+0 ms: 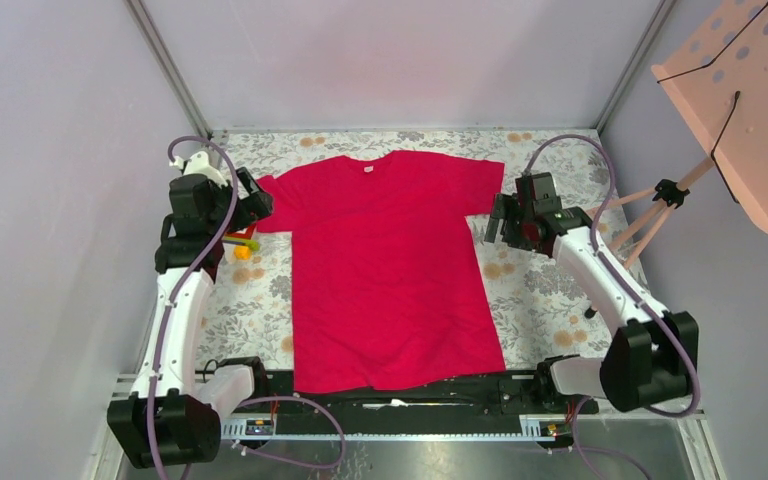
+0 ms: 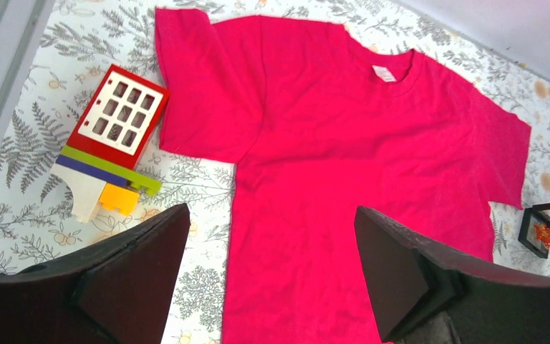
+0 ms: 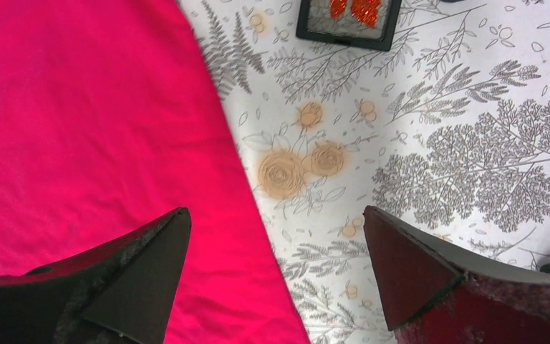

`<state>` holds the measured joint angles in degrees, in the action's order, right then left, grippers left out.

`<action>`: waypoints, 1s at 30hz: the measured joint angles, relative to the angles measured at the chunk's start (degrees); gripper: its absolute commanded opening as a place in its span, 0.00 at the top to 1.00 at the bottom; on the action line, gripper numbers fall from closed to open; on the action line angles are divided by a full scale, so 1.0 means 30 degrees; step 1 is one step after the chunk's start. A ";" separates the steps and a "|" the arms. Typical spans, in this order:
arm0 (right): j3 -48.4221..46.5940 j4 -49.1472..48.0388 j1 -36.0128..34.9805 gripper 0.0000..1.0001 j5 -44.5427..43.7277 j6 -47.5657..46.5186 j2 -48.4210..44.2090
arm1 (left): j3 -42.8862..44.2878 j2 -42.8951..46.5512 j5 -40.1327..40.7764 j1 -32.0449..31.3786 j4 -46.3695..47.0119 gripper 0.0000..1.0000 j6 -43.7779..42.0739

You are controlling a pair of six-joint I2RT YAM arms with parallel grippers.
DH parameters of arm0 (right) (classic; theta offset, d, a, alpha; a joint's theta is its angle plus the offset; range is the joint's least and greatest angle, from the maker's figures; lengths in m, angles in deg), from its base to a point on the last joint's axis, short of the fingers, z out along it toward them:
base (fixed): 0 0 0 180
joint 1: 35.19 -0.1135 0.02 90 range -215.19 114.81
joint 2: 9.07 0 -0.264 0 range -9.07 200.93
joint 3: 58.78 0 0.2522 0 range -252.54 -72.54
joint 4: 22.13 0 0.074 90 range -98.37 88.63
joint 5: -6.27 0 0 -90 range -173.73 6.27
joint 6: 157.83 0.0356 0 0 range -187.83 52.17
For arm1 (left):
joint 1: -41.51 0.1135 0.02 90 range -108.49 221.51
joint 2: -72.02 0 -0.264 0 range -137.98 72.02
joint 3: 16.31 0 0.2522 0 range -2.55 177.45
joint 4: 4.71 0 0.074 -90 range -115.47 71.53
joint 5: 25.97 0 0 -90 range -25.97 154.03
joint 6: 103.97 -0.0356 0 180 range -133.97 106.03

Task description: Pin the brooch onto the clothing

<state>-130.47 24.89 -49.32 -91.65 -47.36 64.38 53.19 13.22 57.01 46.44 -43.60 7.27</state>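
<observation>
Brooch [image 3: 364,10] in black case [image 3: 344,41] near shirt [image 3: 79,129]

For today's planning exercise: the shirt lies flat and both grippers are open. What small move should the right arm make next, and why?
Probably ease the right gripper forward over the black case: the orange brooch lies inside it, just ahead of the open, empty jaws, and the red shirt alongside shows no brooch yet.

Pale lilac walls [image 1: 400,50] close in the grey floral-clothed worktop [image 1: 550,290] on its left, far and right sides; a pink perforated stand [image 1: 750,110] leans in at the far right, under even, soft light
</observation>
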 measured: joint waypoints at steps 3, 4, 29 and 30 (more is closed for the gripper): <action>-0.0015 -0.0787 0.0517 0.17 -0.0022 0.0087 0.1224 | 0.0277 0.0386 -0.0321 0.0007 -0.0240 0.08 -0.0124; -0.0036 -0.0947 0.0663 0.19 -0.0029 0.0066 0.1537 | 0.0532 0.0386 -0.0430 0.0007 -0.0466 0.08 -0.0240; -0.5537 -0.1945 0.4852 0.44 0.1188 -0.1851 1.1366 | 0.1392 0.0357 0.0612 0.1362 -0.2171 0.07 -0.0787; -0.5654 -0.1865 0.4918 0.46 0.1392 -0.1909 1.1482 | 0.1392 0.0357 0.0612 0.1413 -0.2171 0.07 -0.0787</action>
<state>-147.43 19.29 -34.56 -87.47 -53.09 98.83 57.37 14.29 58.84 50.68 -50.11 4.91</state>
